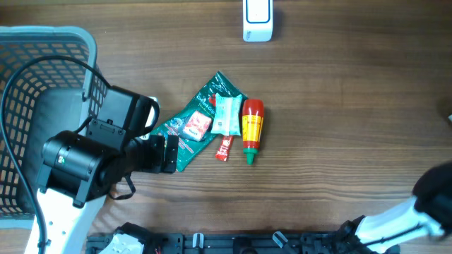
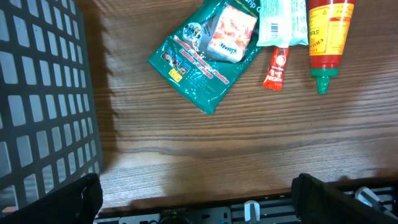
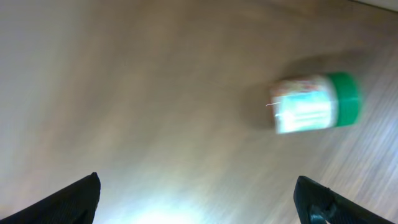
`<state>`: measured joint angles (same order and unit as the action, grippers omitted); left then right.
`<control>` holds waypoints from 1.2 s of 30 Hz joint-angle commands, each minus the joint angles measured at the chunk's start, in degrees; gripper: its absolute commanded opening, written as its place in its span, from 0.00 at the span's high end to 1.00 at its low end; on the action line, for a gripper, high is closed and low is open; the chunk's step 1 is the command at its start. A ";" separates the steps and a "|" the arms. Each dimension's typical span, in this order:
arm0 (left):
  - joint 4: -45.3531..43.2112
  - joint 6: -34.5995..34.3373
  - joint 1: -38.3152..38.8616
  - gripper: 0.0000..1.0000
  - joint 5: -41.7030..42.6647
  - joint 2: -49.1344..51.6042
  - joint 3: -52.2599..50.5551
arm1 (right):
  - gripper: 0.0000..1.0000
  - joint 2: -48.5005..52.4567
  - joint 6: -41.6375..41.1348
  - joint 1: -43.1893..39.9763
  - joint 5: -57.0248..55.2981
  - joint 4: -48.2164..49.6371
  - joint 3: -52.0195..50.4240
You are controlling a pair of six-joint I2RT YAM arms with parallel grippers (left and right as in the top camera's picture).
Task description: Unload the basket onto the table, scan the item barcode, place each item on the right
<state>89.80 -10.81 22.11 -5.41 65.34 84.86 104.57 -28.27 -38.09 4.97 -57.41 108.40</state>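
Green-lidded jar on table, both grippers apart

Jar with green lid (image 3: 314,104), blurred, sits on the brown wooden table (image 3: 124,93) ahead of the right gripper (image 3: 199,196), whose fingers stand wide apart. Left gripper (image 2: 199,196) is spread wide, near the green foil packet (image 1: 185,127) and red sauce bottle (image 1: 251,125). White scanner (image 1: 257,20) at far edge; pale blue mesh basket (image 1: 70,32) left.

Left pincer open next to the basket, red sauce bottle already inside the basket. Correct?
Not inside. The overhead view shows the red plastic sauce bottle with the green cap lying on the brown wooden table, beside the green foil pouch, outside the pale blue plastic mesh basket. The left pincer is open next to that basket.
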 commanded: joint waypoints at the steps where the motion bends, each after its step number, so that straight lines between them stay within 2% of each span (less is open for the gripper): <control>1: -0.13 -0.55 -0.26 0.00 0.68 -0.42 0.22 | 0.00 -10.03 -7.85 5.09 9.33 -3.43 1.64; 6: -0.13 -0.55 -0.26 0.00 0.68 -0.42 0.22 | 0.00 -18.18 -11.04 13.70 9.33 -8.15 1.64; 13: -0.13 -0.55 -0.26 0.00 0.68 -0.42 0.22 | 0.00 -22.73 -12.20 22.32 9.25 -12.94 1.64; 30: -0.13 -0.55 -0.26 0.00 0.68 -0.42 0.22 | 0.00 -23.43 -10.29 24.02 9.09 -22.95 1.64; 36: -0.13 -0.55 -0.26 0.00 0.68 -0.42 0.22 | 0.00 -24.39 -10.88 30.12 8.76 -22.80 1.64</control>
<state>89.80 -10.81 22.11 -5.41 65.34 84.86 82.11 -39.22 -12.08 13.69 -80.27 109.65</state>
